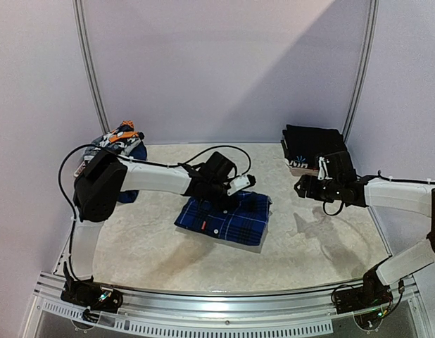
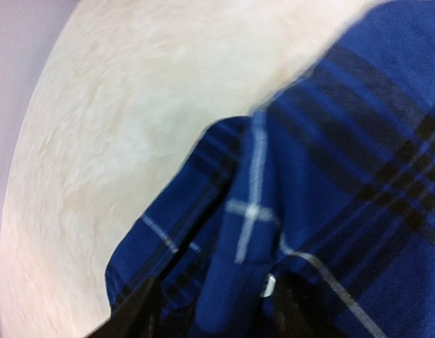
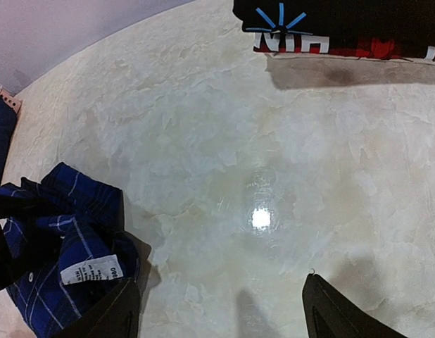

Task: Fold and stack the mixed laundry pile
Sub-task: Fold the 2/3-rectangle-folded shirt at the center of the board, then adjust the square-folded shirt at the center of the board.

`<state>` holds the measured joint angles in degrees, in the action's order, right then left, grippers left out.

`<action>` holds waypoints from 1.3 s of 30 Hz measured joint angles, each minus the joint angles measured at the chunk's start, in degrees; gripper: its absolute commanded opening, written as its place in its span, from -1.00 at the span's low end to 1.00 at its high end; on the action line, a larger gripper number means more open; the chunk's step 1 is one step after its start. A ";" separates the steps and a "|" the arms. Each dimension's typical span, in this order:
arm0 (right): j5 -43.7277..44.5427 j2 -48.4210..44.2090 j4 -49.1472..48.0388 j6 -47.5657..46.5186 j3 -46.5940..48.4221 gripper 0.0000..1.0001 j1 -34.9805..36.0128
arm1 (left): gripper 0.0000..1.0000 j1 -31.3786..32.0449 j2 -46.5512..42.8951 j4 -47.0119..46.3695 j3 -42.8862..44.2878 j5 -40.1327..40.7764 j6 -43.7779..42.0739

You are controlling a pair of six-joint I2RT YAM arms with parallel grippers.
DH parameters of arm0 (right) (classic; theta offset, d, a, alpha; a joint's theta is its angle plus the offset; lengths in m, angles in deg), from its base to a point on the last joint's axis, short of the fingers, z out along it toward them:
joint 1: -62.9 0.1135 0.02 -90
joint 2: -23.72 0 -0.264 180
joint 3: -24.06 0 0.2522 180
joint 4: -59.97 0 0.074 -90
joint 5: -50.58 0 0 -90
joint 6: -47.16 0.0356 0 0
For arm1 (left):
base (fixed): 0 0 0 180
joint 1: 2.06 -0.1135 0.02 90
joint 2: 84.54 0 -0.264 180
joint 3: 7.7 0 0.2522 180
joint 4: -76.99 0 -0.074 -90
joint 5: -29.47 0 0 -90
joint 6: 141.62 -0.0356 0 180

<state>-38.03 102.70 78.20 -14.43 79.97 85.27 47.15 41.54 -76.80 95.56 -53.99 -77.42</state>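
Left gripper (image 2: pixel 214 304) sits low over the blue plaid shirt (image 1: pixel 224 218), near the shirt's far edge. In the left wrist view a fat fold of the shirt lies between the two dark fingers (image 2: pixel 133 320). They are opening to let the fold go. The shirt lies in the middle of the table (image 1: pixel 154 253). It is folded small and a bit lumpy. In the right wrist view a white label (image 3: pixel 91 271) shows on it. The right gripper (image 3: pixel 221 299) hangs above the bare table at about 3 o'clock from the shirt, well apart from it. Its fingers (image 3: pixel 344 313) are spread wide and hold nothing. A bright spot of light shines on the table just past them. The laundry pile (image 1: pixel 119 144) sits at about 10 o'clock from the shirt, in the far left corner. It is a heap with blue, orange, white and grey bits in it, and the left arm (image 1: pixel 150 176) hides part of it. A folded stack (image 1: pixel 312 144) sits at about 2 o'clock, in the far right corner, with a black piece on top. In the right wrist view red cloth and white letters show along its near edge. Pale purple walls (image 1: pixel 224 70) stand behind the table.
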 measured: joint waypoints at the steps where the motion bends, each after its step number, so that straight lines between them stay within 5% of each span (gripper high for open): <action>1: -0.09 -0.33 -0.09 0.02 -0.24 0.63 0.00 | 0.29 -0.11 -0.70 -0.94 -0.87 0.50 0.52; 11: -2.21 -2.49 -0.24 0.02 -0.66 0.67 0.00 | 0.99 -2.23 -13.99 -12.31 -9.29 5.05 5.31; 22: -5.86 -4.50 -1.57 -0.22 -0.66 0.68 0.24 | 0.99 -3.45 -26.77 -17.22 -18.80 10.64 11.54; 39: -11.19 -4.50 -5.62 -2.01 -0.66 0.69 10.91 | 0.76 -2.84 -41.88 -1.77 -32.04 4.70 24.44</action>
<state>-49.23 98.20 72.58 -16.44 79.32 96.18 44.30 -0.34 -78.57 63.51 -49.29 -52.99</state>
